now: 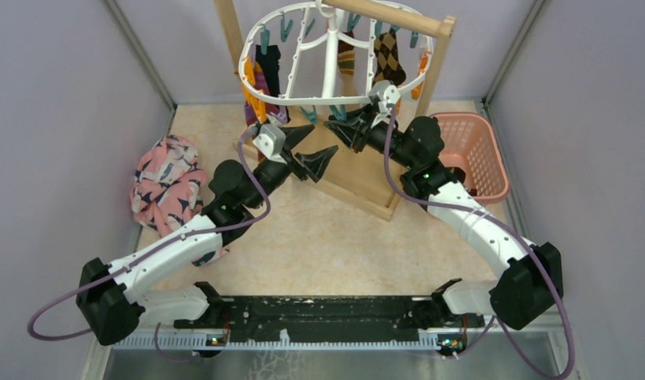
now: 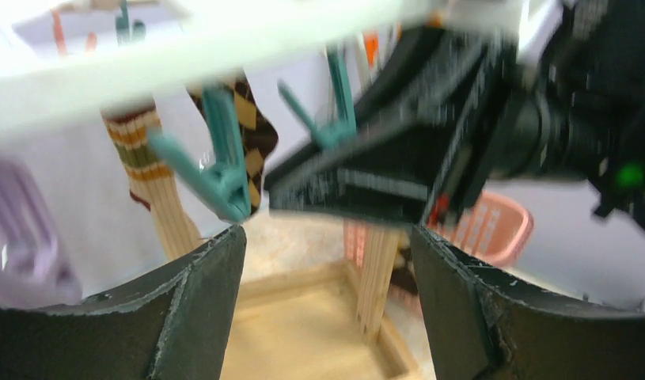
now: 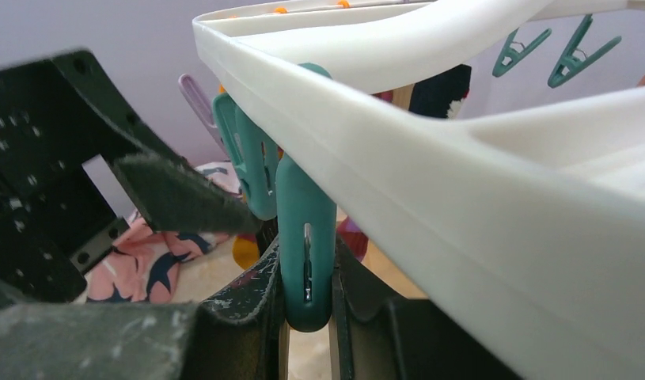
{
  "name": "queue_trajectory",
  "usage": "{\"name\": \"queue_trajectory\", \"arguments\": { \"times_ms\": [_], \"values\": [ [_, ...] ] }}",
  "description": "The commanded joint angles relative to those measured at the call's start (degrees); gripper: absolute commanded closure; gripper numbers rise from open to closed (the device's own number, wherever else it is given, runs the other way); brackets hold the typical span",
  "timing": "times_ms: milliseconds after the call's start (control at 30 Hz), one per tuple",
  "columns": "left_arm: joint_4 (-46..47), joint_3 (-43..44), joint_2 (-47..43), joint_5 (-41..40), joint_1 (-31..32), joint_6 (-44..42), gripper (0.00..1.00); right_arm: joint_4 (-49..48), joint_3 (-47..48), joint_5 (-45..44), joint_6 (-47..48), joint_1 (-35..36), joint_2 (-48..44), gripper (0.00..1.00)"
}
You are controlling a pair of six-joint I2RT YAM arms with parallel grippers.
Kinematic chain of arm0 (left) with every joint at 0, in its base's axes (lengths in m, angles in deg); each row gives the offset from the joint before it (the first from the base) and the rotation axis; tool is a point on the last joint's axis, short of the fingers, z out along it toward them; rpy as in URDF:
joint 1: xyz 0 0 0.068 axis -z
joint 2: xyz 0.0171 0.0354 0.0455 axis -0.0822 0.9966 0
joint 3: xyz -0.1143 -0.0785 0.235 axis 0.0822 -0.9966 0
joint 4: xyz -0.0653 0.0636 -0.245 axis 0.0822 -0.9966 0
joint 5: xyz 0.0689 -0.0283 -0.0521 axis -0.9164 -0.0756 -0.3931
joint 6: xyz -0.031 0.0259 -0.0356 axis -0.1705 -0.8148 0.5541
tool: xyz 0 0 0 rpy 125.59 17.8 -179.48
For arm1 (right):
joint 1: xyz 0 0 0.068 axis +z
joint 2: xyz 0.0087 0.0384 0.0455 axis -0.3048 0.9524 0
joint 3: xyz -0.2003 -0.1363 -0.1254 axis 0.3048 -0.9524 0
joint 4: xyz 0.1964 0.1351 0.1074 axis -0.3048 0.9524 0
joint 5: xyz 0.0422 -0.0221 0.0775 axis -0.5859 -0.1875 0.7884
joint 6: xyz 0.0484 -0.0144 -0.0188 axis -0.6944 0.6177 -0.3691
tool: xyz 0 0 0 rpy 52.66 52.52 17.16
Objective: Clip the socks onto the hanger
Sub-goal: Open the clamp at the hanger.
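Observation:
The white oval hanger (image 1: 332,100) hangs from the wooden rack. Several socks hang clipped to it: a black one (image 1: 268,63), an orange-striped one (image 1: 251,85) and an argyle one (image 1: 388,57). My right gripper (image 1: 340,125) is at the hanger's near rim. In the right wrist view it (image 3: 307,277) is shut on a teal clip (image 3: 305,237) under the rim (image 3: 430,182). My left gripper (image 1: 309,147) stands open just left of it, below the rim. Nothing lies between its fingers (image 2: 200,301); a teal clip (image 2: 220,170) and the argyle sock (image 2: 254,131) hang above.
The wooden rack's base (image 1: 366,178) lies under both grippers, with one post (image 2: 378,277) just ahead of the left fingers. A pink lattice basket (image 1: 471,154) stands at the right. A bulky pink bird-print cloth (image 1: 167,186) lies at the left.

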Motion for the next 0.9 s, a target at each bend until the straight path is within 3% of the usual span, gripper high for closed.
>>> {"name": "queue_trajectory", "arguments": {
  "times_ms": [0,233,867],
  "values": [
    [1.7,9.4,3.7,-4.4,0.2,7.7,0.19,4.5,2.2,-1.7,6.4,1.3,-2.6,1.0],
    [2.9,14.0,6.1,-15.1,0.3,10.2,0.14,5.8,2.2,-2.7,8.6,1.3,-3.0,1.0],
    [5.6,18.1,13.4,-12.8,0.3,19.1,0.12,6.6,2.5,-1.8,9.1,1.3,-3.9,1.0]
  ]
}}
